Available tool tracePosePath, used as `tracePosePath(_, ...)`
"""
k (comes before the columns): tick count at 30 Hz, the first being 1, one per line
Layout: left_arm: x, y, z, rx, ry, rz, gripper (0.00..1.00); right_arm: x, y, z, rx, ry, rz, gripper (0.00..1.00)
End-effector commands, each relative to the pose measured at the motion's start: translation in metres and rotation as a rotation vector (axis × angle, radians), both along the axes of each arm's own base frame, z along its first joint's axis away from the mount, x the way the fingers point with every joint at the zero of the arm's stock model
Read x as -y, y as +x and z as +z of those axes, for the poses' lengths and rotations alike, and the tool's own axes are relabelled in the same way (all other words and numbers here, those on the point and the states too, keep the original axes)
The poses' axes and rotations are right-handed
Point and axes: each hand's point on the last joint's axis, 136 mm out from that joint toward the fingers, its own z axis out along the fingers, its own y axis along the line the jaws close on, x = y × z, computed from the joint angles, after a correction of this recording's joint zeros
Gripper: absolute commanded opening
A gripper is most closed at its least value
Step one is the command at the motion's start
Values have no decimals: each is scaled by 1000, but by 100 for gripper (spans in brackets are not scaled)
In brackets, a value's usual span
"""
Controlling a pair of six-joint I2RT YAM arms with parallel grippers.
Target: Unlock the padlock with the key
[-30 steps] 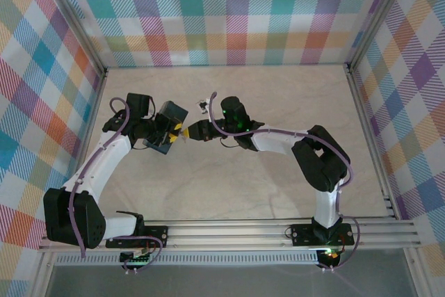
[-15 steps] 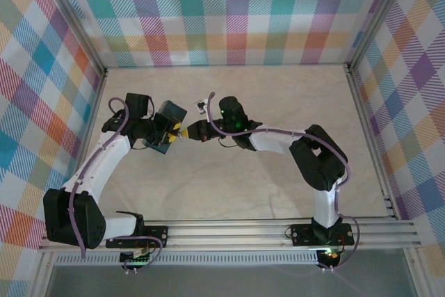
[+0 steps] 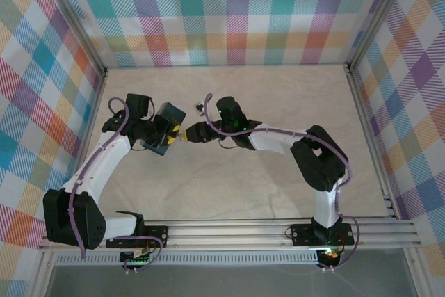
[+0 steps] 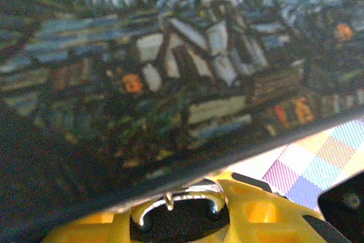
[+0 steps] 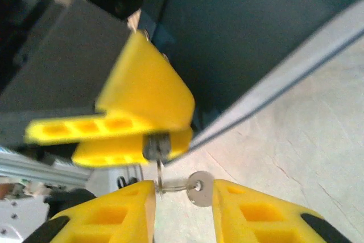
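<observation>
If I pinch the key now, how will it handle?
Likely slippery: the key is thin bare metal. It probably swings freely, since it seems to hang by a wire loop below the padlock. It looks light, so a nudge may spin it.

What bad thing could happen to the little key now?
The right end effector stands open around the key, so it could fall away from the padlock. The left end effector pinches the tiny padlock right beside the dark blue box; a nudge might twist it loose.
</observation>
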Motion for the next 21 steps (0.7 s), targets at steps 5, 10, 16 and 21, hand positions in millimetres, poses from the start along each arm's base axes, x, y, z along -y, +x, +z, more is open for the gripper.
tracePosePath(5,5,4,18,29,-21,-51,0,54,19,-9,617,-338,14,31)
tracePosePath(10,7,3,21,-9,-24,-64,0,44,21,10,1090,-312,72,28)
tracePosePath(16,12,1,24,-43,-18,-84,0,22,9,17,1486,-272,102,32)
tracePosePath(21,15,2,27,-52,0,-104,0,11,9,30,1664,-256,20,29)
